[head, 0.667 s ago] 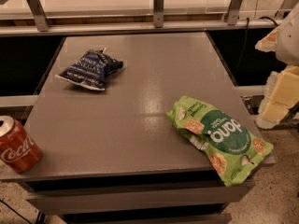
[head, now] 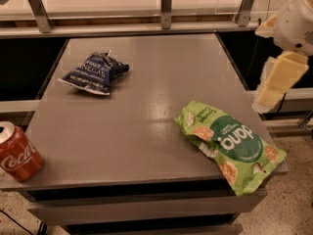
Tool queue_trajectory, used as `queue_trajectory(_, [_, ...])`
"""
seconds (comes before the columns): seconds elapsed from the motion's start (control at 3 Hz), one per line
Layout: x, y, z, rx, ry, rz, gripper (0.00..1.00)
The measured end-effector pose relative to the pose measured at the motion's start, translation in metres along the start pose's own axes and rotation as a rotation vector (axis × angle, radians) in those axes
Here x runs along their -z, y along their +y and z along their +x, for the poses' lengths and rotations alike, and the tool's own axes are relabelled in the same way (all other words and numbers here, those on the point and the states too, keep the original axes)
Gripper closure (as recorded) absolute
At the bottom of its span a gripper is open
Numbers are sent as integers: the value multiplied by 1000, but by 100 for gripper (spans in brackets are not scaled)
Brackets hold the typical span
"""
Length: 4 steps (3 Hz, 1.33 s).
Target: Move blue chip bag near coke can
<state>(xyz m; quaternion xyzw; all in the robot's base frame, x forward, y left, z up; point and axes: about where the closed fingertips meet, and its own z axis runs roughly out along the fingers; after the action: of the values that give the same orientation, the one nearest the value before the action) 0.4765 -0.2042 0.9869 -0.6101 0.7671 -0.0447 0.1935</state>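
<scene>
The blue chip bag point(head: 94, 72), dark navy with white lettering, lies on the grey table point(head: 146, 106) at the far left. The coke can point(head: 17, 152), red with a silver top, stands upright at the table's near-left corner, well apart from the bag. My gripper point(head: 268, 93), cream-coloured under a white arm, hangs in the air off the table's right edge, far from the bag and the can. It holds nothing.
A larger green bag with cracker pictures point(head: 228, 143) lies at the table's near right, overhanging the corner. A rail with metal posts point(head: 166, 6) runs along the back. The floor point(head: 293, 199) shows to the right.
My gripper and arm have risen a little and shifted slightly left, still beside the table's right edge. The bags and the can have not moved.
</scene>
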Motion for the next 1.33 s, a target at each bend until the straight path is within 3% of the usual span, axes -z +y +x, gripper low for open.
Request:
queue_trajectory(0.67, [-16, -109, -66, 48, -90, 142, 0])
queue_trajectory(1.0, [-35, -135, -115, 43, -189, 133, 0])
queue_trajectory(1.33, [-70, -139, -185, 24, -311, 67, 0])
